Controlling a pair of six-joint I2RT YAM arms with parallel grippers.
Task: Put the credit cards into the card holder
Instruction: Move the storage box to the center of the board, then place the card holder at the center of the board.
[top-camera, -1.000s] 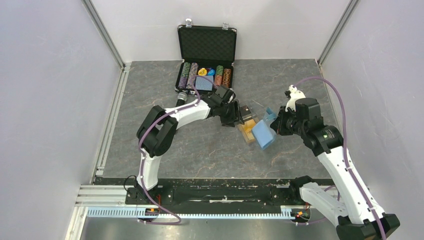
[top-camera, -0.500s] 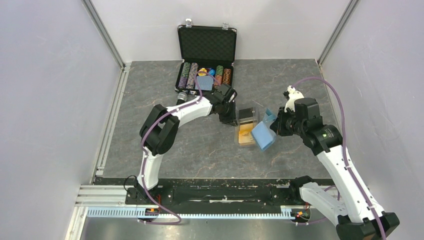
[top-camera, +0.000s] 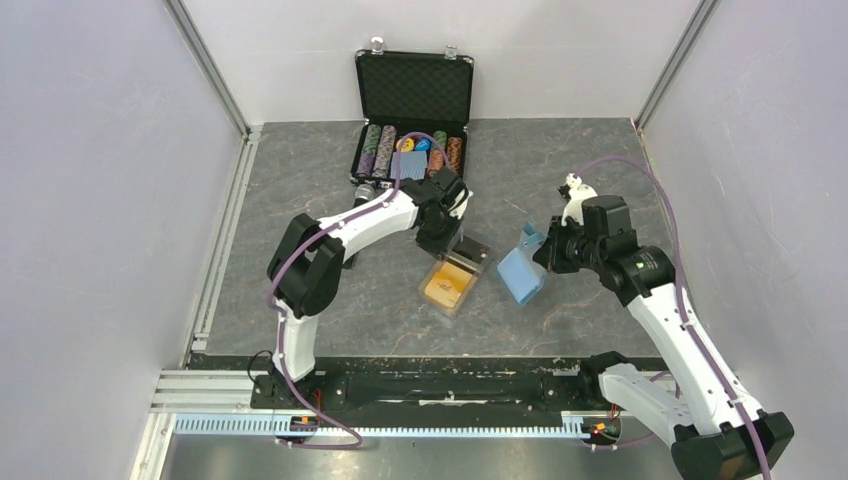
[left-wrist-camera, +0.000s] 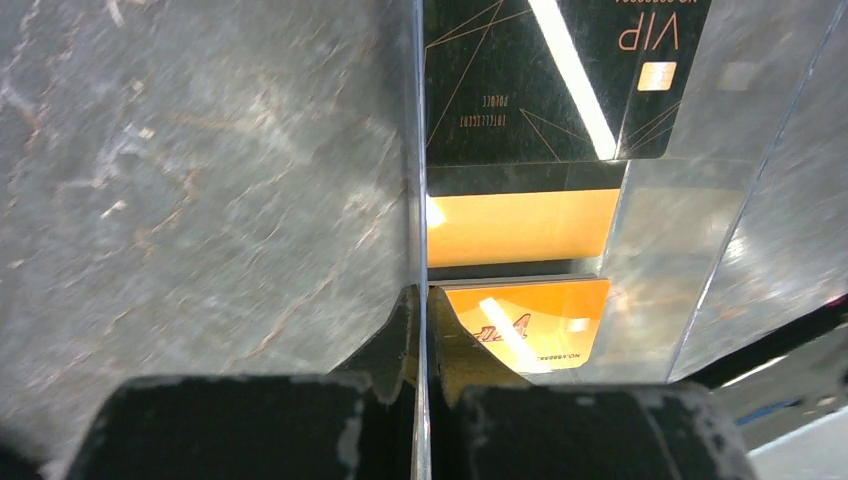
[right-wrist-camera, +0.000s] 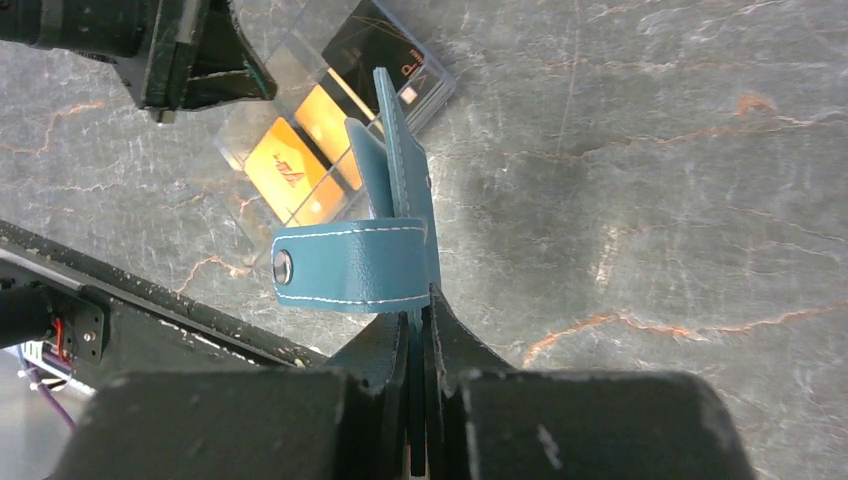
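Teal-blue being shown on card holder (right-wrist-camera: 350, 265), white stitching along strap edges. Orange-yellow being shown on credit cards (left-wrist-camera: 525, 320); black with gold lines on VIP card (left-wrist-camera: 540, 90). Transparent walls being seen on box (left-wrist-camera: 690, 250). Grey marbling with rust veins being displayed across counter (left-wrist-camera: 200, 200). Black being seen on chip case (top-camera: 414, 90).

Bench (top-camera: 300, 200): case (top-camera: 415, 95) at back; box (top-camera: 464, 266) centre, cards (top-camera: 446, 288) inside; holder (top-camera: 520, 272) right of box.
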